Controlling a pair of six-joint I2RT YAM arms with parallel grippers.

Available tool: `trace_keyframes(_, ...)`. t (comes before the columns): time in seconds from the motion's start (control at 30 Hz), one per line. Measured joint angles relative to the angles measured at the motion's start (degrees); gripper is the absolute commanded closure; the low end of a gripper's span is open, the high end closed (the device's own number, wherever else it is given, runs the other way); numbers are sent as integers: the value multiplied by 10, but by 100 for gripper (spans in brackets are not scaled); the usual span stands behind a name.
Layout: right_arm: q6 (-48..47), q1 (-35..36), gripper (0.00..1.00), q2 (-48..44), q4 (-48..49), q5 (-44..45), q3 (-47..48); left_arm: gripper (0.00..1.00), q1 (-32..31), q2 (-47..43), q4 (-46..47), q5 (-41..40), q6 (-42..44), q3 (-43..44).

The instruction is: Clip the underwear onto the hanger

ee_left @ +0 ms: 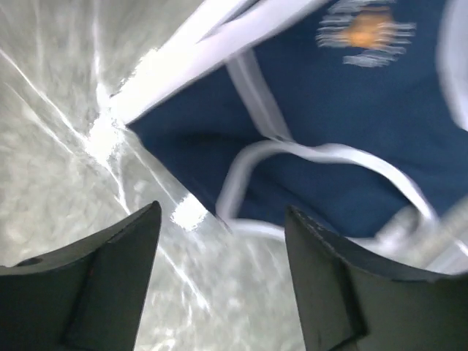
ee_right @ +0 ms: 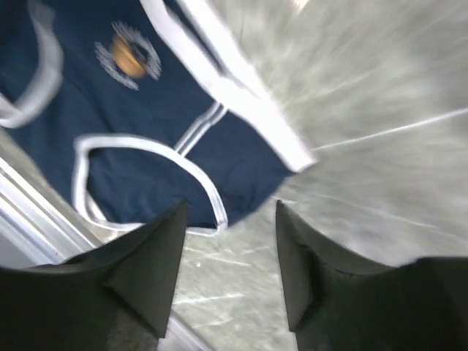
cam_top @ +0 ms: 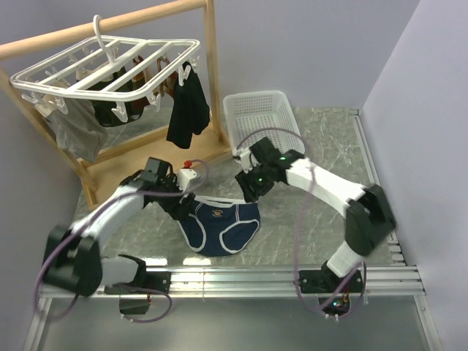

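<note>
Underwear (cam_top: 219,225), navy with white trim, lies spread flat on the surface (cam_top: 329,146), well in front of the hanger (cam_top: 110,69) and lower than it, with no part lifted or pinched. The hanger hangs by its hook from the wooden rail (cam_top: 110,33), and a few dark garments (cam_top: 188,110) dangle from clips along its near side. The left claw (ee_left: 223,219) sits at the waistband corner on the hanger's side, and the right claw (ee_right: 230,212) at the corner away from the hanger. Both claws are released: in each wrist view the fingers stand apart with only bare surface between them and the edge of the cloth just past the tips. Judged from this, the task is already under way, though nothing of the briefs has reached the hanger. Left to do are gripping the waistband, carrying the cloth up to the hanger, and seating it in a free clip
</note>
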Motion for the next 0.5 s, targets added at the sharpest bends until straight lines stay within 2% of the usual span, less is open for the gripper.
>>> trace_keyframes(0.03,0,0,37,-38,8,10,0,13,0,-46,-13,17,14,-8)
trace_keyframes(0.1,-2,0,33,-112,27,31,-1,1,0,-136,-33,49,33,-12)
trace_keyframes(0.23,-11,-10,32,-248,61,85,1,1,0,-297,-47,90,30,-7)
trace_keyframes(0.33,-10,-45,31,-279,73,103,12,1,-1,-377,-47,90,-28,7)
trace_keyframes(0.43,-9,-75,28,-273,82,127,13,1,-1,-438,-39,57,-123,30)
trace_keyframes(0.5,-9,-79,14,-264,82,136,13,1,-1,-466,-34,26,-190,53)
